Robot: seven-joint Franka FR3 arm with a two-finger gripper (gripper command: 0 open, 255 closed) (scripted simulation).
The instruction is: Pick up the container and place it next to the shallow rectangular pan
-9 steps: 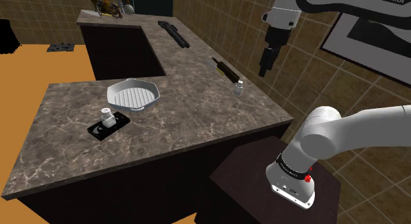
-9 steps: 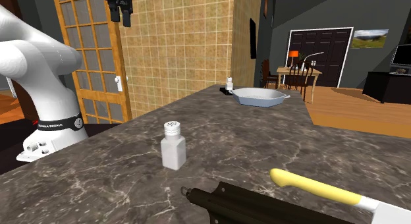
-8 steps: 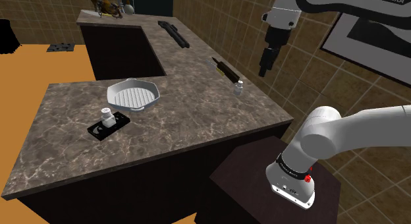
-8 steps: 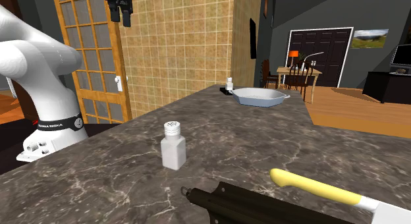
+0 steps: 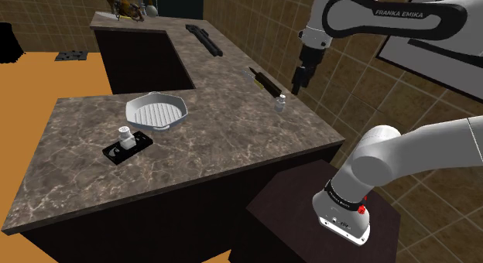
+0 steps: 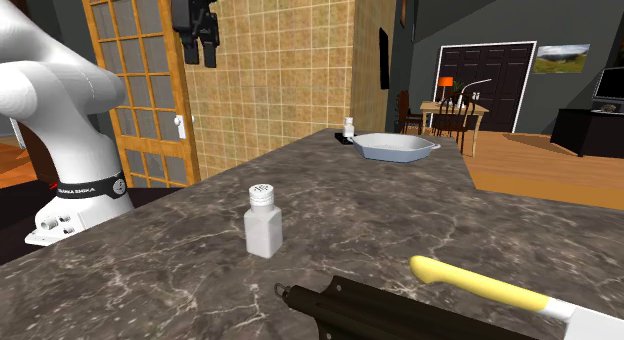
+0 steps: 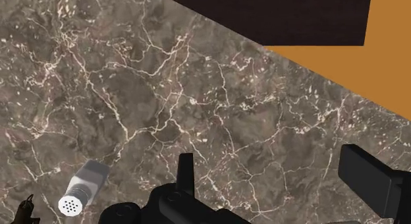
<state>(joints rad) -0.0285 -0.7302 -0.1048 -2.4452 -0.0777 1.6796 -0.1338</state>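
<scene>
White shaker (image 5: 282,101) stands upright near the marble counter's (image 5: 232,145) edge on the shoulder view's right, untouched. Gripper (image 5: 297,83), fingers spread wide and empty, has dropped toward it. Approach begun; grasp outstanding.

White arm (image 5: 402,157) of rounded, glossy links with dark joints; white "FRANKA EMIKA" lettering (image 5: 402,14) on the upper link; black band (image 5: 346,196) and red dot (image 5: 361,210) near the base; all-black two-fingered claw (image 5: 296,87).
</scene>
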